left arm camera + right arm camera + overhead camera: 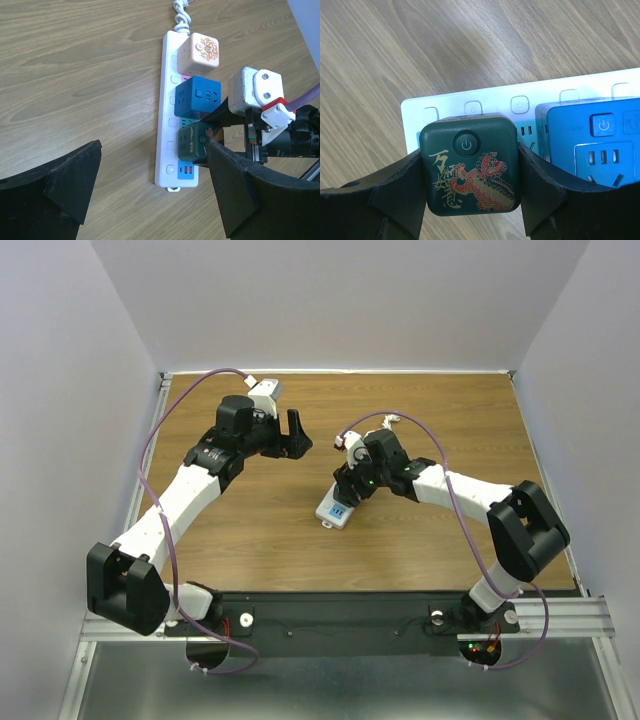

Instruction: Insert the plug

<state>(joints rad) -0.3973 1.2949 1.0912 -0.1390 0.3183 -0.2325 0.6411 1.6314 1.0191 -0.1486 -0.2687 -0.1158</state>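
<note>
Right wrist view shows your right fingers (pixel 400 185) clamped on the dark green cube plug (pixel 470 165), set on the white power strip (pixel 485 105) beside a blue cube (pixel 592 145). Your left fingers (pixel 65 175) hang spread apart above the counter (pixel 75 75).

A wood-grain table (pixel 270 550) sits boxed by plain white walls (pixel 340 300) under even light.

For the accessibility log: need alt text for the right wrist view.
The right gripper is shut on a dark green cube plug with a red-and-gold dragon design, held at a white power strip on a wooden table. A blue cube plug sits on the strip beside it.
</note>
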